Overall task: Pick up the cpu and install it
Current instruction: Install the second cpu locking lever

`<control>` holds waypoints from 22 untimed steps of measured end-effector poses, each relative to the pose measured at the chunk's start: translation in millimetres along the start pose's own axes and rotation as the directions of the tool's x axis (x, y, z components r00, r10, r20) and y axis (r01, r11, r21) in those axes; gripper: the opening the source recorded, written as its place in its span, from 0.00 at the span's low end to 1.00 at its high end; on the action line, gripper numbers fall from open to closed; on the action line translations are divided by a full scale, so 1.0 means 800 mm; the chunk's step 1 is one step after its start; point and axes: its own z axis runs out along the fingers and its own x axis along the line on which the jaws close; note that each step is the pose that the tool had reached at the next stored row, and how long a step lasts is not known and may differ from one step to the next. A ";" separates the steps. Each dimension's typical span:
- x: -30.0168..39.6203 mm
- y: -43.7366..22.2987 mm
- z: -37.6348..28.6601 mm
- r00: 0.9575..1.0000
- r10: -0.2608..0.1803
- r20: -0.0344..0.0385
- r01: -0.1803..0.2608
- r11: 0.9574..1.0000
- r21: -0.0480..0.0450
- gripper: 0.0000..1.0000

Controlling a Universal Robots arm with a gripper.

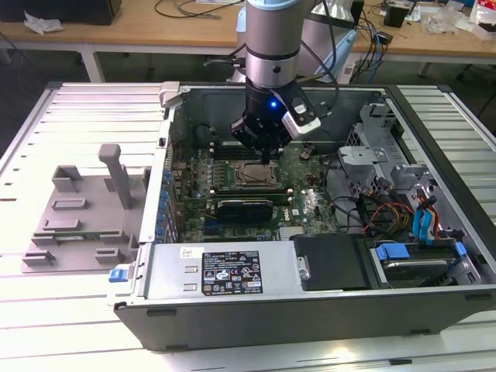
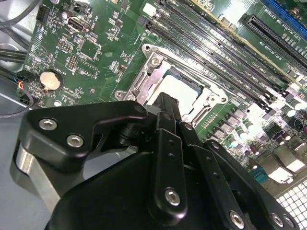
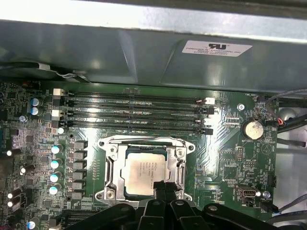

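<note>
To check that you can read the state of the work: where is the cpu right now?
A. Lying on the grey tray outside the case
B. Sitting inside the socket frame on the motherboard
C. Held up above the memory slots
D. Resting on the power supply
B: in the first wrist view the cpu lies flat within the metal socket frame, with the gripper at its edge.
</note>
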 end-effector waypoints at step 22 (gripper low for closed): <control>0.0031 -0.0485 0.0002 1.000 0.003 0.002 -0.003 0.998 -0.058 0.11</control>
